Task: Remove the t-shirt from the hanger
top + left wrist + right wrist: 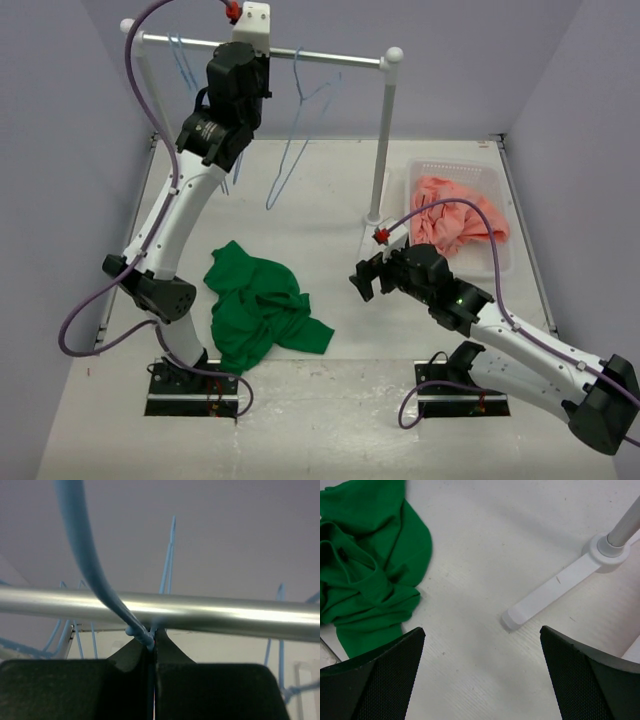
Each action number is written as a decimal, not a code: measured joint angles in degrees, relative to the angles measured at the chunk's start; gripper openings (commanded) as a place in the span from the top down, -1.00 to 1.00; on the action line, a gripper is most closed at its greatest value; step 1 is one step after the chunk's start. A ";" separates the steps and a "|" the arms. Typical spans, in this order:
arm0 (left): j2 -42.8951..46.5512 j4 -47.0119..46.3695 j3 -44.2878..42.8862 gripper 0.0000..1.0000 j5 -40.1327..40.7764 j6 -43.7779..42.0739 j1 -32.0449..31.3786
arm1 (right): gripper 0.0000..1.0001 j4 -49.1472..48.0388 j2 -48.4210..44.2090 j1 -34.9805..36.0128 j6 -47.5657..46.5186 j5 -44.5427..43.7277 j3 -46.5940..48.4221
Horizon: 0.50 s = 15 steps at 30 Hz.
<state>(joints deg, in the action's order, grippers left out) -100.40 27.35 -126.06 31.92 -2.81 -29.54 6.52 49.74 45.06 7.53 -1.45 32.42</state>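
The green t-shirt (260,315) lies crumpled on the table, off any hanger; it also shows in the right wrist view (365,570) at the upper left. My left gripper (248,42) is raised to the metal rail (320,58) and is shut (152,647) on the wire of a light-blue hanger (85,555), whose hook curves over the rail (225,612). In the top view my arm hides most of this hanger. My right gripper (362,282) is open and empty (482,630), low over the bare table, to the right of the t-shirt.
Other light-blue hangers (300,120) hang on the rail. The rack's white pole (382,140) and foot (555,587) stand right of centre. A white basket (500,175) holding a pink cloth (455,225) sits at the right. Grey walls close in the table.
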 measured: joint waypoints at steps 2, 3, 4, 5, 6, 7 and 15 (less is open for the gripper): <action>-2.62 -0.35 -2.12 1.00 -0.55 -0.46 1.31 | -0.98 0.02 0.00 0.00 0.02 -0.81 0.00; -3.56 -0.44 -2.69 1.00 -0.94 -0.44 1.97 | -0.98 0.07 -0.02 0.00 0.00 -1.11 0.00; -4.02 -0.52 -2.69 1.00 -1.55 -0.31 2.73 | -0.98 0.13 -0.02 0.00 0.00 -1.55 0.00; -4.33 -0.35 -2.14 1.00 -2.36 0.07 3.76 | -0.98 0.22 -0.02 0.00 0.00 -1.95 0.00; -4.31 -0.52 -1.40 1.00 -2.95 0.20 4.33 | -0.98 0.35 -0.02 0.00 0.00 -2.14 0.00; -3.69 -1.75 0.63 1.00 -3.87 0.52 5.16 | -0.98 0.55 -0.02 0.00 -0.02 -2.38 0.00; 5.01 -10.08 23.10 1.00 -10.43 4.44 8.07 | -0.98 2.69 -0.04 0.00 -0.26 -3.34 0.02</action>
<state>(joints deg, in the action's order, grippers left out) -95.39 17.28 -102.96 21.50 1.63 -21.47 9.21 49.69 45.06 7.27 -4.80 32.45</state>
